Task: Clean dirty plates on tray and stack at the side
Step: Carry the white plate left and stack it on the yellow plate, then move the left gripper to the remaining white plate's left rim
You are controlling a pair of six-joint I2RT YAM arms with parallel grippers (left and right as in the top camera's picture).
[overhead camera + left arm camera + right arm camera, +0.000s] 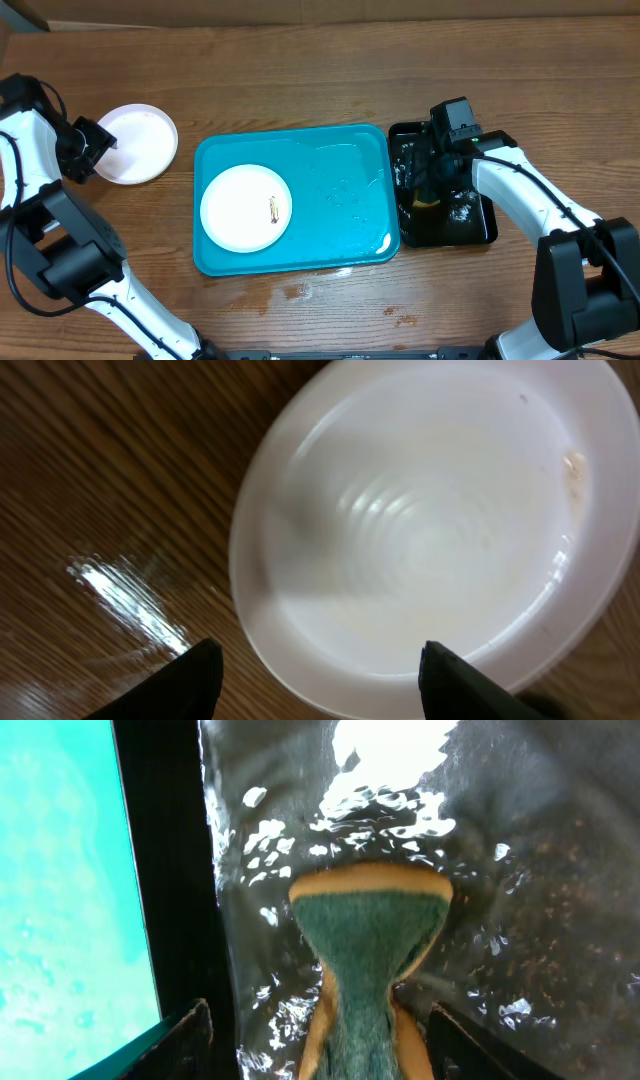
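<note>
Plate (pixel 245 208) white, brown smear, on turquoise tray (pixel 345 225); left fingers (pixel 185 685), right fingers (pixel 185 1042) spread.

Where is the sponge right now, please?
Overhead, it's on the right: the sponge lies in the black tray beside the blue tray, below the right pincer.

Light falls evenly and brightly from above; shadows are soft. The wet turquoise tray (pixel 340 190) carries a small glare spot at its near right corner. In the left wrist view the white plate (pixel 430 530) is soft-focused, and a bright streak marks the table (pixel 120 595). In the right wrist view, glare burns out the water in the black tray (pixel 560 870); the sponge (pixel 370 940) blurs nearer the camera.
</note>
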